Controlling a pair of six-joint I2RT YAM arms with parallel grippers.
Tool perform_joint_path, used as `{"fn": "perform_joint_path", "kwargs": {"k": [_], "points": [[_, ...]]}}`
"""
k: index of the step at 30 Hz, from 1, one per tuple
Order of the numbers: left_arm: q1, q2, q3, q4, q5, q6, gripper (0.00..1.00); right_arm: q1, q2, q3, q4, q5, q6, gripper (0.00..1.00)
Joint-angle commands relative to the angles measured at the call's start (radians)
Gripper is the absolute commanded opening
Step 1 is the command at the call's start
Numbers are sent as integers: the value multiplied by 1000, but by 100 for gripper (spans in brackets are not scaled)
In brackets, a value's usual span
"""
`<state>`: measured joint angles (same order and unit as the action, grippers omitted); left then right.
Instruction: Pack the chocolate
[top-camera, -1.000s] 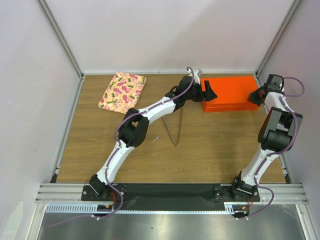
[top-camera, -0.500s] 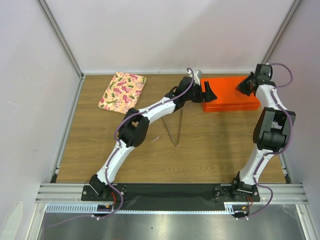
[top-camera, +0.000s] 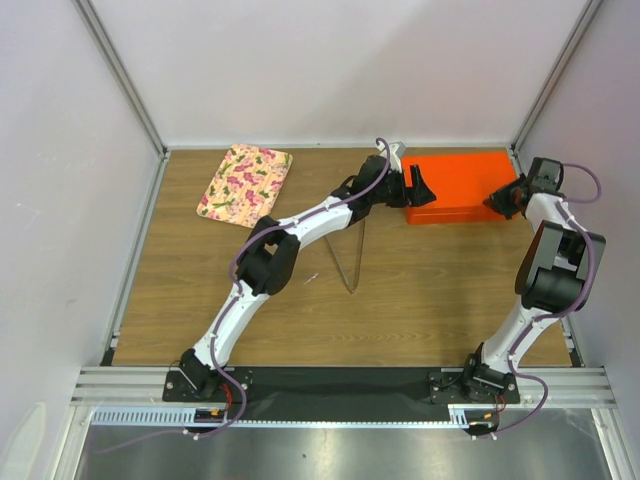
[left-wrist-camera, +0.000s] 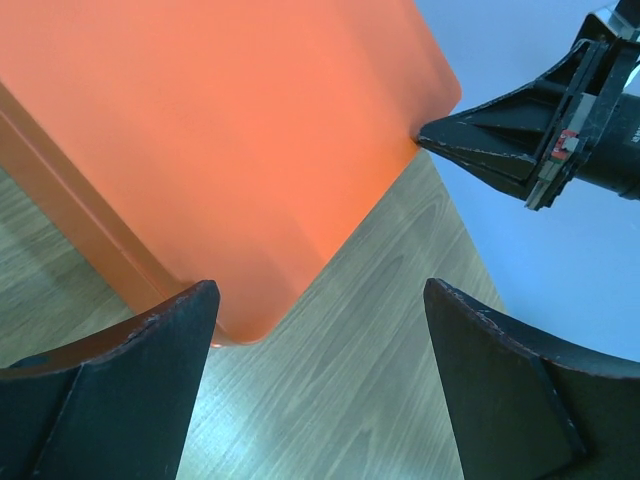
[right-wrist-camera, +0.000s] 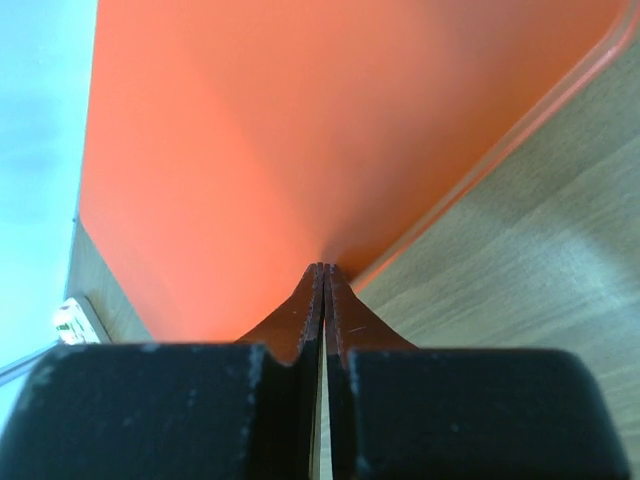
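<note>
No chocolate shows in any view. The orange box (top-camera: 455, 180) lies closed at the back right of the table; its lid fills the left wrist view (left-wrist-camera: 230, 130) and the right wrist view (right-wrist-camera: 300, 120). My left gripper (top-camera: 418, 188) is open and empty at the box's left end, its jaws wide apart over the box's corner and bare wood (left-wrist-camera: 320, 300). My right gripper (top-camera: 497, 200) is shut, its tips (right-wrist-camera: 325, 268) at the box's front edge, near the right corner. It also shows in the left wrist view (left-wrist-camera: 530, 150), pointing at that corner.
A floral-patterned tray (top-camera: 245, 183) lies at the back left. A thin V-shaped metal wire (top-camera: 350, 255) stands mid-table under the left arm. A small white object (top-camera: 396, 148) sits behind the left wrist. Walls enclose the table on three sides.
My right gripper swung from the box's right edge in over its lid, then came back to the front edge near the right corner. The left arm and the box stayed still.
</note>
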<state>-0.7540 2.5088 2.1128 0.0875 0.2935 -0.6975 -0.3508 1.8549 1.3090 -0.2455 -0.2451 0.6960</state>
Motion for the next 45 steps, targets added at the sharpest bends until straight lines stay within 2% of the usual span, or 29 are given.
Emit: {"fn": "perform_joint_path", "kwargs": {"k": [1,7,14,19,22,24,25,33,40,43,44,45], "points": [[-7,-70,-10,-60,-7,19,90,1,-10,58,-103,15,-20,0],[-2,-99,-4,-75,-17,27,91,-5,6,102,-129,12,5,0],[5,-84,21,-25,-4,21,91,25,-39,180,-40,-49,-19,0],[5,-62,65,12,-7,16,91,35,15,217,-54,-65,22,0],[5,-53,61,14,1,7,91,-5,67,130,-170,19,88,0],[4,-60,35,17,6,7,91,-37,34,-65,-60,64,115,0],[4,-64,23,21,7,10,91,-39,33,-88,-46,88,99,0],[4,-58,35,23,3,44,91,-31,4,-117,-1,96,59,0],[4,-54,61,-51,-46,53,91,-48,-45,-57,-17,54,25,0],[7,-53,84,-139,-95,53,92,-48,-68,-39,9,24,-9,14],[8,-53,87,-152,-105,49,92,-47,-82,-18,3,39,-10,26],[12,-53,85,-166,-106,44,92,-45,-88,-7,-4,55,-25,33]]}}
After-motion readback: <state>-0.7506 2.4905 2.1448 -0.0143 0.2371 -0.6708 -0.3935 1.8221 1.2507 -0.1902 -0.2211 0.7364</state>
